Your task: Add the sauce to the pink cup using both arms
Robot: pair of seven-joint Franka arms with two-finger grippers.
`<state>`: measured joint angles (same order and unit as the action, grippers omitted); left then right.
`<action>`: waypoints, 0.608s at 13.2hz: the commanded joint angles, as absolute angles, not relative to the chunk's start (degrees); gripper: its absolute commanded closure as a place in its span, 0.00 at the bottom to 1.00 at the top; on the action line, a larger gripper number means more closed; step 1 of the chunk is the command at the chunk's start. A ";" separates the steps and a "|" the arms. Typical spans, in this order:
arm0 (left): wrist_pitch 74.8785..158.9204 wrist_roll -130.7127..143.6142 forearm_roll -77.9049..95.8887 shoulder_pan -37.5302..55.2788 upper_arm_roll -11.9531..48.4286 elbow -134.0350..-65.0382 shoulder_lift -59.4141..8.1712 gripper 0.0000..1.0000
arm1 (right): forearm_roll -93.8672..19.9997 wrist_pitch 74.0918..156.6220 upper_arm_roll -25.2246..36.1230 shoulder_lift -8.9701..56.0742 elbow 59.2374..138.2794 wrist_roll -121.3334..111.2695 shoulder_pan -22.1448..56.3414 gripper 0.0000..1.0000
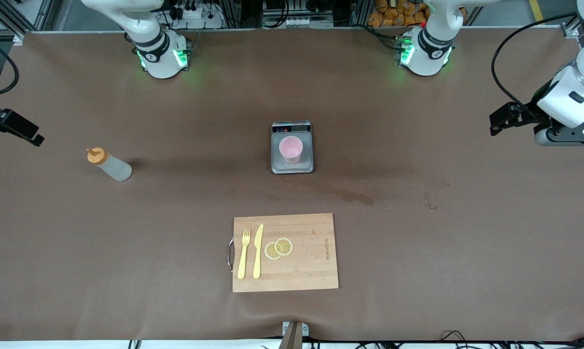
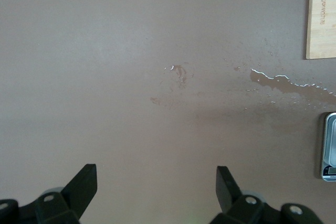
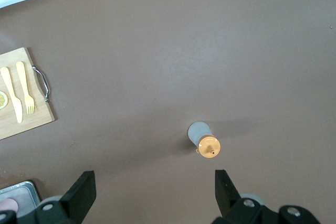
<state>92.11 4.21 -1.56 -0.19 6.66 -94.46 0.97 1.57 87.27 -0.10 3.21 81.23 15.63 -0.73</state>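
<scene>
The right hand (image 3: 152, 190) hangs released, fingers spread wide, over bare brown tabletop (image 1: 185, 218) at the right arm's end; the sauce (image 1: 109, 165) stands upright on the tabletop close to that hand, its orange cap (image 3: 208, 146) showing between the spread fingers in the right wrist view, and nothing touches it. The left hand (image 2: 156, 190) is likewise released, fingers wide apart, held over the tabletop at the left arm's end; under it lies a wet smear (image 2: 291, 83), with a smaller mark (image 2: 179, 72) just beside.

The pink cup (image 1: 291, 149) stands upright on the plate of the grey scale (image 1: 292, 147) at mid-tabletop, well apart from both hands, between them; a corner of the scale shows at the edge of each wrist view. Nearer the front camera than the scale lies a wooden cutting board (image 1: 311, 261) with a metal handle (image 1: 230, 254); on it rest a yellow fork (image 1: 244, 253) and yellow knife (image 1: 258, 251) side by side, and two overlapping lemon slices (image 1: 278, 248) beside the knife.
</scene>
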 commanded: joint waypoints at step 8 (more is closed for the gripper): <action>89.21 3.34 -0.44 -1.05 5.80 -90.70 2.64 0.00 | 1.67 86.92 0.18 3.60 79.80 15.21 -0.35 0.00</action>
